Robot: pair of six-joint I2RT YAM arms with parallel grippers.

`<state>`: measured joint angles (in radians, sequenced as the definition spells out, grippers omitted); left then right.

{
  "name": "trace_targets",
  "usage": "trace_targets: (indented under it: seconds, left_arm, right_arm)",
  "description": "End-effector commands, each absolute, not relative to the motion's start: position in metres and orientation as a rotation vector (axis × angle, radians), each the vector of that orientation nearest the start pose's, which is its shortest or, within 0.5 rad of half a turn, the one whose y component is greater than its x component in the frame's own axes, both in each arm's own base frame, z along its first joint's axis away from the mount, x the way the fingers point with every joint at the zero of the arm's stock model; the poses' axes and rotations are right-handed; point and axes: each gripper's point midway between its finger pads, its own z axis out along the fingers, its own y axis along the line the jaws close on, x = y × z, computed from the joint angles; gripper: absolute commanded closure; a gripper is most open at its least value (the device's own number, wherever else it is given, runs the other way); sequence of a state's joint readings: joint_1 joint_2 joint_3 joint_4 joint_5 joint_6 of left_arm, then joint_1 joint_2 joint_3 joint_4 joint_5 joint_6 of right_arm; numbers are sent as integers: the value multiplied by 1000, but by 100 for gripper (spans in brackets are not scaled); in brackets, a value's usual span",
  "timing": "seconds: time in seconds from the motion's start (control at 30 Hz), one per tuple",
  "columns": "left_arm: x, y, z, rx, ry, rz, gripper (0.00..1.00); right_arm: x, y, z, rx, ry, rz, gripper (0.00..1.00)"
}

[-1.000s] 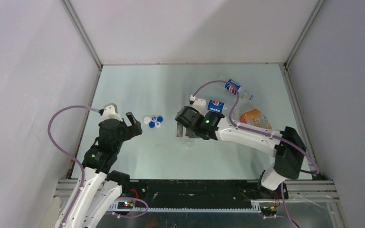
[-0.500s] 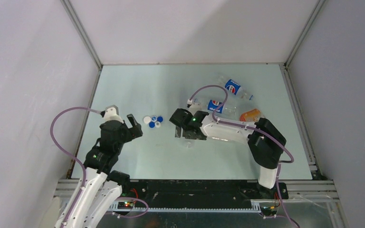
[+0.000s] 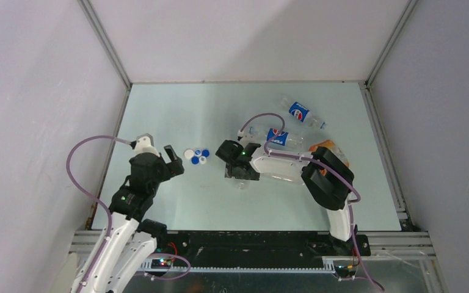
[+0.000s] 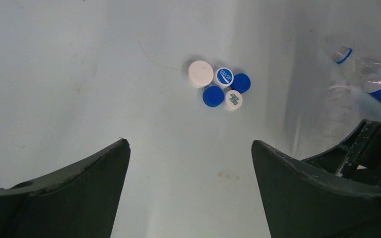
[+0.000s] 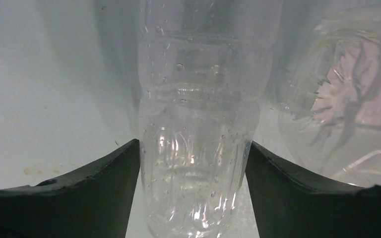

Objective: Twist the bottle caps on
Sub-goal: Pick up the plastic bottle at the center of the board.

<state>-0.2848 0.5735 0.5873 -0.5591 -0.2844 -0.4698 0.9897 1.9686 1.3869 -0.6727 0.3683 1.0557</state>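
On the bench [image 3: 177, 110] a clear bottle [image 5: 198, 89] sits between the fingers of the right pincer [image 5: 193, 145], which are still closing on it. The left pincer [image 4: 189, 143] gapes wide, holding nothing. The bottle caps [image 4: 221, 87] (blue and white, bunched together) lie just ahead of it.

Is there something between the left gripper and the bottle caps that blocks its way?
Nothing visible does. The left gripper is open, and only bare table lies between it and the bottle caps clustered ahead.
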Motion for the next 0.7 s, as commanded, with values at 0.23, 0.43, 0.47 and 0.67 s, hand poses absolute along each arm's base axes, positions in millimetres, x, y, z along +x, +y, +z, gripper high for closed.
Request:
trace_targets:
  seconds: [0.23,0.43,0.47,0.67]
  left_arm:
    - [240,-38,154,-341,2111,-133,0]
    - [245,-46,156,-329,2158,-156,0]
    - [248,-48,157,-327,2173,-163,0]
    - [256,-62,154,-300,2286,-189,0]
  right_arm:
    - [239,353,33,-147,2684,159,35]
    - [204,356,43,-556,2679,220,42]
    - [195,357,42,-637,2687,246,43]
    - [162,327,42,-951,2689,222,44]
